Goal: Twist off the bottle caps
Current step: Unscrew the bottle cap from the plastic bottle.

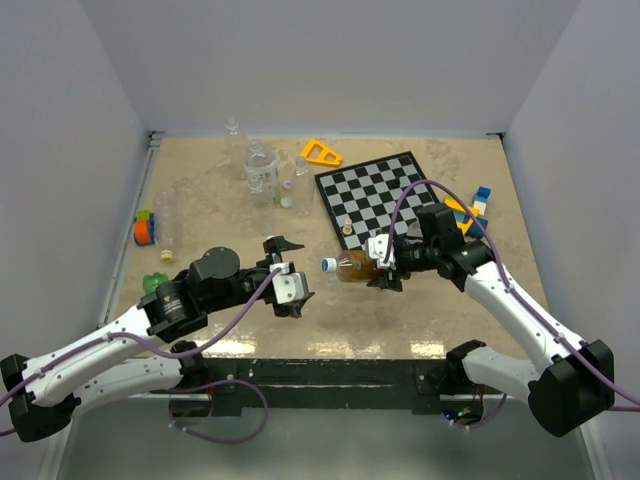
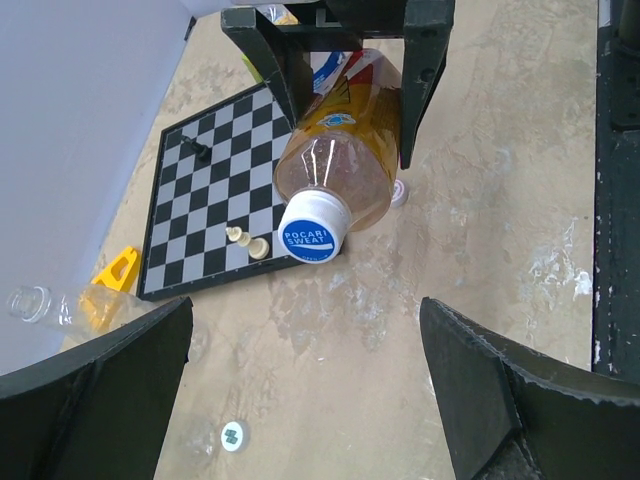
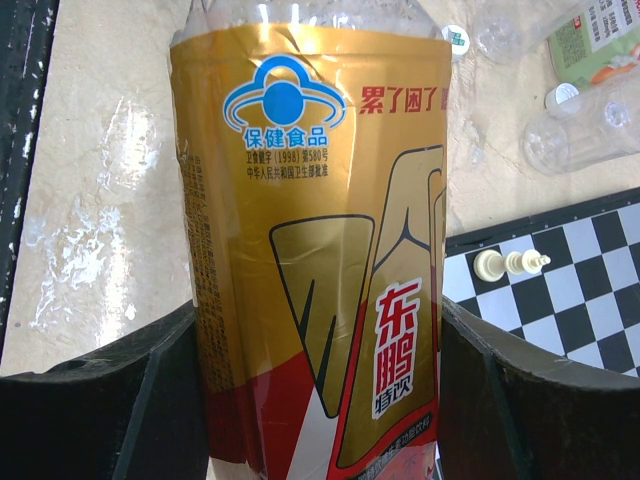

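Amber bottle (image 1: 356,266) is held sideways above the surface (image 1: 210,200), by the near edge of the chessboard (image 1: 385,195). Its blue-and-white cap (image 2: 310,232) points at the left arm. Right fingers (image 3: 540,400) clamp the bottle mid-body on the gold label, one each side. Left fingers (image 2: 100,400) are spread fully wide and empty, facing the cap w/ a clear gap. Cap is untouched and looks fully on.

Risks, judged:
- **Bottle spins:** grip sits on slick label over thin plastic, so twisting the cap prob turns the whole bottle instead of loosening it.
- **Body dents:** squeezing harder may crush it.
- **Skewed pinch:** in left wrist view the bottle lies at an angle, not square-on. Closing may catch the cap crooked and lever the neck sideways.
- **Drop:** if the bottle slips, it lands near the chess pieces (image 2: 246,241).
- **Loose cap:** a freed cap could drop & roll.
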`<state>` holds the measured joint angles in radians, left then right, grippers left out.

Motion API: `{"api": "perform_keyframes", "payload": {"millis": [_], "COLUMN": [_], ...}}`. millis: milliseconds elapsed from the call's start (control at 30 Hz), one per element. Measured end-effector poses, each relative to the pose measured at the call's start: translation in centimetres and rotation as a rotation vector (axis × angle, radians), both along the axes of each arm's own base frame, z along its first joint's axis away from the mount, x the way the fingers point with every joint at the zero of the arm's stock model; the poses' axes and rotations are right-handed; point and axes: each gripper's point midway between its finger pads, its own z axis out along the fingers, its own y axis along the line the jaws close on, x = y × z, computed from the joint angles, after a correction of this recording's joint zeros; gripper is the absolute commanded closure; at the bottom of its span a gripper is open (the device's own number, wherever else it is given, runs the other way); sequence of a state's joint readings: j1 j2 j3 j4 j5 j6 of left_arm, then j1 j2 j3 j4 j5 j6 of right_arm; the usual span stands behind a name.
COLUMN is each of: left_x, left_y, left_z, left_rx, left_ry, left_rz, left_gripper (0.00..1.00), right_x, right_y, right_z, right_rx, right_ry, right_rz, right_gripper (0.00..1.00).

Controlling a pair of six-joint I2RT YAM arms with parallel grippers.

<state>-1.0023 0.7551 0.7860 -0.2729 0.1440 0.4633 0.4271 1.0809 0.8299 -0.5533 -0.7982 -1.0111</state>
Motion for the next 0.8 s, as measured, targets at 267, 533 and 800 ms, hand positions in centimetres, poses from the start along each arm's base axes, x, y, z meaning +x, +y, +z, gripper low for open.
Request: {"api": "perform_keyframes", "payload": {"millis": [267,533,800], "left_x": [0.7,1.5,1.7], "left_y": [-0.9,-2.5,-4.0], "left_z": [-0.7,-0.9,-0.9], "left_rx": [0.036,0.043,0.057], "left_ry": [-0.029,-0.034,-0.037], "left_rz": [-0.015,-0.03,-0.074], "left_gripper": [0.0,0.02,0.28], "right_x": [0.0,0.0,0.0], "right_y": [0.0,0.0,0.0], "right_z": [0.0,0.0,0.0], "right_rx": [0.0,0.0,-0.001], "right_ry": [0.0,0.0,-0.002], "right_rz": [0.0,0.0,0.001], "right_gripper": [0.94,0.94,0.94]}}
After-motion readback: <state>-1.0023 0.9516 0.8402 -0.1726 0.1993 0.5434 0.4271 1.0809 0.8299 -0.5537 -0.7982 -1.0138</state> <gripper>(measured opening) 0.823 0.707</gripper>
